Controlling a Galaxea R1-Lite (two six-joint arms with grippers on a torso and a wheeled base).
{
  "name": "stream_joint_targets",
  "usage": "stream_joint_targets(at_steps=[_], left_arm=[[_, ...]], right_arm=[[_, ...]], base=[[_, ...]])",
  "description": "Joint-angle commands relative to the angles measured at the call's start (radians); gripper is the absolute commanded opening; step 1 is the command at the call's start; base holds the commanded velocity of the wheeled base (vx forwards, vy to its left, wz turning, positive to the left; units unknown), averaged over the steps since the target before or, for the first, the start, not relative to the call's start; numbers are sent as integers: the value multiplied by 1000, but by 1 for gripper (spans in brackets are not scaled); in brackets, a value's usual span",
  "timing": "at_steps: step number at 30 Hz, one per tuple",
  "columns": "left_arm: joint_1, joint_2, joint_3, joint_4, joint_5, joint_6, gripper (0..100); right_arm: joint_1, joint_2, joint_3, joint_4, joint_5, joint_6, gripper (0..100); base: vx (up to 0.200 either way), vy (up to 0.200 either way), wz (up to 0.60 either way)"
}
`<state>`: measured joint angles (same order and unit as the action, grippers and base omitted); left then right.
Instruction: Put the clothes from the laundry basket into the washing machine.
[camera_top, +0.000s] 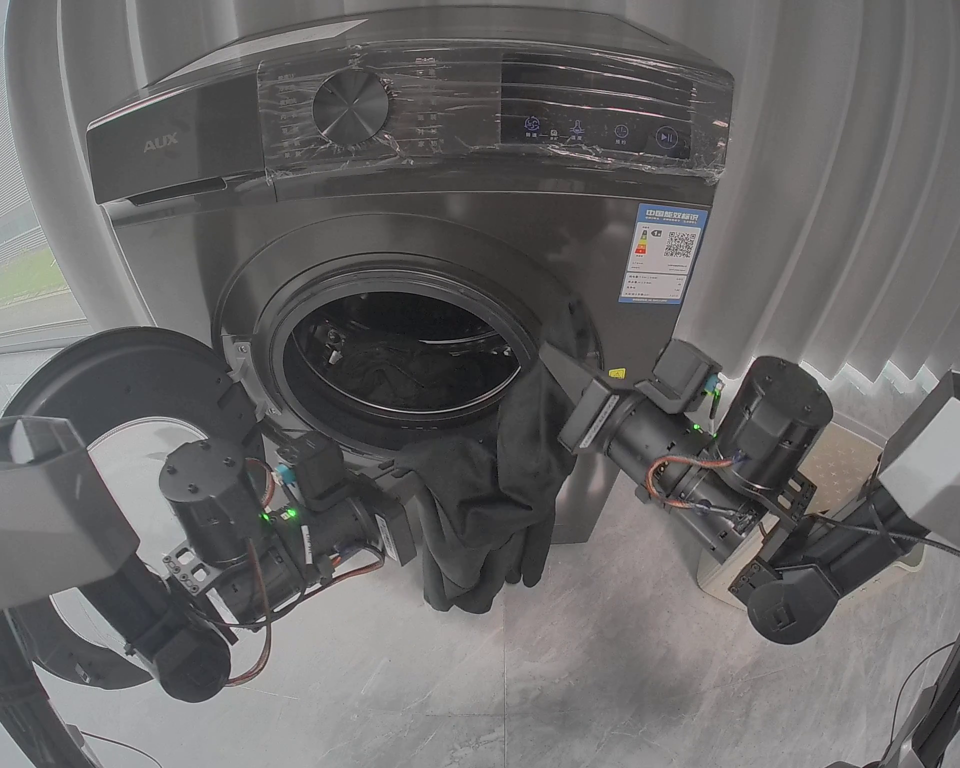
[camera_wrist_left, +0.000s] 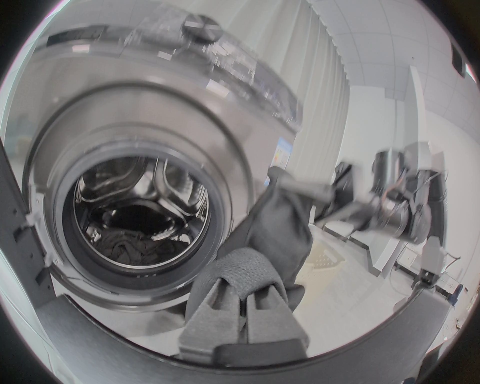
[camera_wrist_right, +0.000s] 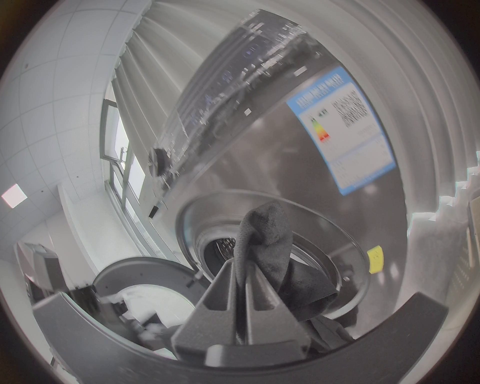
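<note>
In the head view, the dark garment (camera_top: 490, 500) is hanging outside the washing machine (camera_top: 400, 180), sagging floorward and risking catching on the door rim. The left wrist view is showing the left gripper (camera_wrist_left: 244, 295) clenching one fold. The right wrist view is showing the right gripper (camera_wrist_right: 245, 280) pinching another, thinly enough that it may slip.

Both arms reach forward and angle in toward each other, the left arm (camera_top: 260, 540) low and the right arm (camera_top: 690, 450) higher. The left gripper (camera_wrist_left: 245, 292) and right gripper (camera_wrist_right: 245, 272) each have 2 fingers pressed together, pinching the dark garment (camera_top: 490, 500) between them.
</note>
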<state>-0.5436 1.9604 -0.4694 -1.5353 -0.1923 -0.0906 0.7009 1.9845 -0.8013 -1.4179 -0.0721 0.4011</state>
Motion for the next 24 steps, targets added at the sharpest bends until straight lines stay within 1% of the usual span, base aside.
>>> stream_joint_targets(at_steps=[1, 6, 8, 9, 11, 15, 16, 19, 24], left_arm=[[-45, -164, 49, 0, 1, -15, 0], [-52, -184, 58, -6, 1, -17, 0], [-50, -186, 38, -6, 1, -17, 0], [-50, -186, 38, -6, 1, -17, 0], [-48, -189, 3, -6, 7, -18, 0], [-44, -209, -23, -2, 10, -20, 0], [-44, -210, -23, -2, 10, -20, 0], [-48, -224, -31, -2, 10, -37, 0], [-50, -224, -37, 1, 11, -38, 0]], right_arm=[[-29, 14, 82, -12, 3, 1, 0], [-54, 25, 108, -41, 5, 2, 0], [-73, 47, 148, -55, 6, -1, 0], [-73, 48, 151, -55, 6, -1, 0], [-78, 71, 194, -67, 8, -2, 0], [-70, 79, 249, -70, 9, -1, 0], [-69, 80, 251, -70, 9, -2, 0], [-64, 108, 260, -101, 20, -2, 0], [-63, 122, 264, -118, 29, -7, 0]], base=[[0, 0, 0], [0, 0, 0], [0, 0, 0], [0, 0, 0], [0, 0, 0], [0, 0, 0], [0, 0, 0], [0, 0, 0], [0, 0, 0]])
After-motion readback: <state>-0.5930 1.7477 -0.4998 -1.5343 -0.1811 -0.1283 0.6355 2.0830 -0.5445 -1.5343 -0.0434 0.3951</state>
